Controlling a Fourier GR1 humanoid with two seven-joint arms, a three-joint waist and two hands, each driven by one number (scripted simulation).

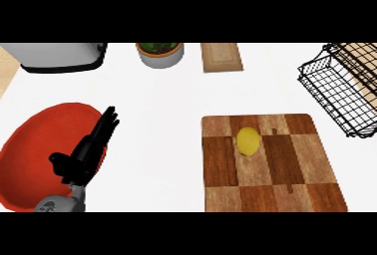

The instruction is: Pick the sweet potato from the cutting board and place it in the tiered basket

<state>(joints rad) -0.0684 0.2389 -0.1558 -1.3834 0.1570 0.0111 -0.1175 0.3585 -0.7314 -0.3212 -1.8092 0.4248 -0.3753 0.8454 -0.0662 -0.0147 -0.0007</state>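
A yellow, oval sweet potato [248, 141] lies on the checkered wooden cutting board [294, 169] at the lower right of the counter. The black wire tiered basket [340, 94] stands at the right edge, behind the board. My left hand [87, 152] shows at the lower left, fingers straight and pointing up, over a red plate. It is far to the left of the board and touches nothing. My right hand is out of view.
A large red plate [33, 149] lies at the lower left under my left hand. At the back stand a grey appliance [59, 56], a potted plant [160, 54] and a small wooden block [221, 57].
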